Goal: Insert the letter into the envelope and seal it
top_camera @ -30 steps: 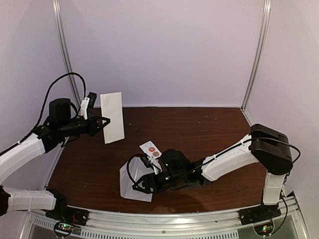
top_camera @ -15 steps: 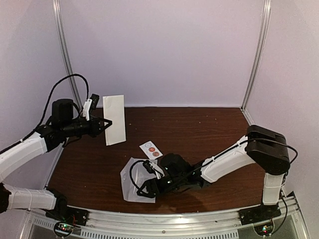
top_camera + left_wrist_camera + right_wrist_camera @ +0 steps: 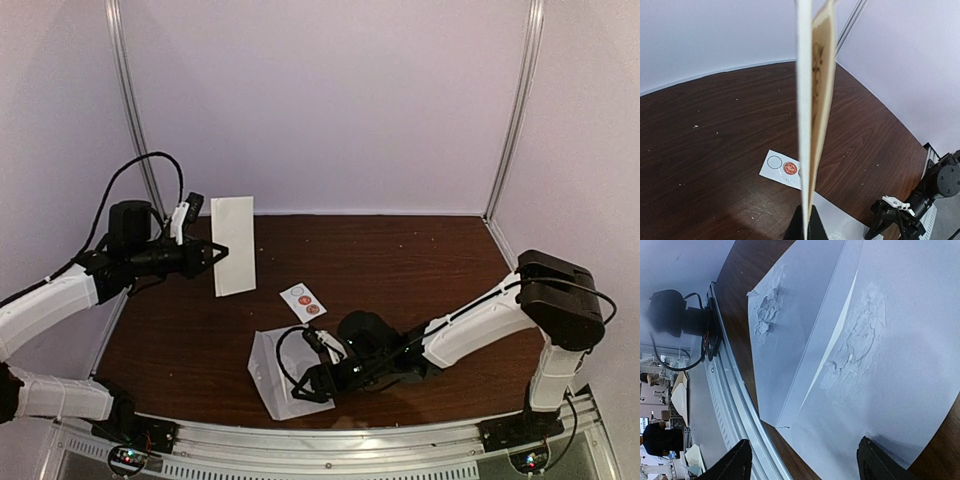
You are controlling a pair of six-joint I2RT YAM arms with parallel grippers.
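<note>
Envelope [image 3: 270,365] slid rightward on wood table [image 3: 420,260], right gripper [image 3: 312,380] spread, left gripper [image 3: 217,250] clamping letter [image 3: 236,235], lilac walls [image 3: 330,100]

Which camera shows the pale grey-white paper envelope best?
The right wrist camera. The pale grey-white paper envelope fills that picture, so its flap edge and rough, scuffed patches are plain. The top camera shows its whole shape, but small. The left wrist camera catches only one pale corner at the bottom.
</note>
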